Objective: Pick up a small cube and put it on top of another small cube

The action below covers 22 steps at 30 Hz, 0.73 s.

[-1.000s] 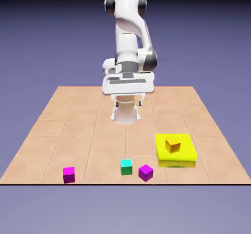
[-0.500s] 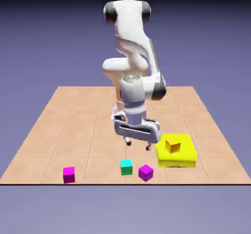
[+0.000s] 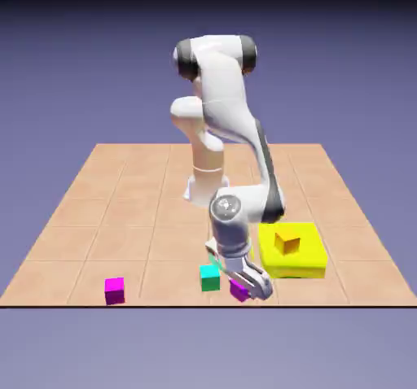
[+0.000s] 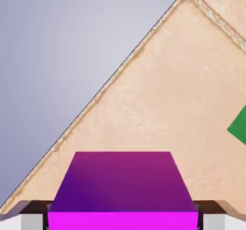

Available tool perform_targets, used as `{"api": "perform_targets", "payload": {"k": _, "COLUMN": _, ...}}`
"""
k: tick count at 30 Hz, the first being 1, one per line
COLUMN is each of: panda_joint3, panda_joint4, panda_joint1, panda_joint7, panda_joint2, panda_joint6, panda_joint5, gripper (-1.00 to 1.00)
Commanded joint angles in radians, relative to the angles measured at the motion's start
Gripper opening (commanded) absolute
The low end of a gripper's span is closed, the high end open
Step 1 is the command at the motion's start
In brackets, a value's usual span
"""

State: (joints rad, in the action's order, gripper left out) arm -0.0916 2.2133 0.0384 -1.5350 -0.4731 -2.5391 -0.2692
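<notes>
Hand view: pincer point(image 4: 123, 220) closed on the small purple cube point(image 4: 122, 182), a fingertip at either side. Exterior view: teal cube point(image 3: 210, 279) just beside, toward ten o'clock; swinging that way before lifting clear could knock it askew.

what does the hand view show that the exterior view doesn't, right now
Only the hand view: both finger tips of the hand, one on each side of a purple cube, with the cube filling the space between them.

Only the exterior view: the arm, the yellow block with an orange piece on it, and a magenta cube near the exterior view's left corner of the table.

Both: the purple cube, partly hidden by the hand in the exterior view; the tiled tabletop; and the green-teal cube, just a corner in the hand view.
</notes>
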Motion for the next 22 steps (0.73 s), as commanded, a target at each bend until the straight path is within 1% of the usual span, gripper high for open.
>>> {"api": "perform_targets", "payload": {"k": 1, "panda_joint3": 0.004, "panda_joint4": 0.003, "panda_joint1": -0.002, "panda_joint7": -0.007, "panda_joint2": 0.036, "panda_joint6": 0.035, "panda_joint5": 0.007, "gripper": -1.00}}
{"api": "perform_targets", "payload": {"k": 3, "panda_joint3": 0.019, "panda_joint4": 0.026, "panda_joint1": -0.013, "panda_joint7": -0.021, "panda_joint2": 0.109, "panda_joint6": 0.083, "panda_joint5": 0.009, "gripper": -1.00}}
{"api": "perform_targets", "payload": {"k": 9, "panda_joint3": 0.107, "panda_joint4": 0.182, "panda_joint1": -0.084, "panda_joint7": -0.076, "panda_joint2": 0.311, "panda_joint6": 0.117, "panda_joint5": -0.046, "gripper": -1.00}}
{"api": "perform_targets", "payload": {"k": 10, "panda_joint3": 0.107, "panda_joint4": 0.182, "panda_joint1": -0.084, "panda_joint7": -0.076, "panda_joint2": 0.311, "panda_joint6": 0.117, "panda_joint5": -0.046, "gripper": -1.00}}
{"api": "perform_targets", "payload": {"k": 15, "panda_joint3": 0.076, "panda_joint4": 0.189, "panda_joint1": -0.078, "panda_joint7": -0.018, "panda_joint2": 0.150, "panda_joint6": -0.048, "panda_joint5": -0.122, "gripper": -1.00}}
{"api": "perform_targets", "payload": {"k": 16, "panda_joint3": 0.076, "panda_joint4": 0.189, "panda_joint1": -0.078, "panda_joint7": -0.018, "panda_joint2": 0.150, "panda_joint6": -0.048, "panda_joint5": -0.122, "gripper": 1.00}}
{"api": "perform_targets", "payload": {"k": 17, "panda_joint3": 0.076, "panda_joint4": 0.189, "panda_joint1": -0.078, "panda_joint7": -0.018, "panda_joint2": 0.150, "panda_joint6": -0.048, "panda_joint5": -0.122, "gripper": 1.00}}
{"api": "perform_targets", "payload": {"k": 22, "panda_joint3": 0.107, "panda_joint4": 0.182, "panda_joint1": -0.084, "panda_joint7": -0.076, "panda_joint2": 0.311, "panda_joint6": 0.117, "panda_joint5": -0.046, "gripper": 1.00}}
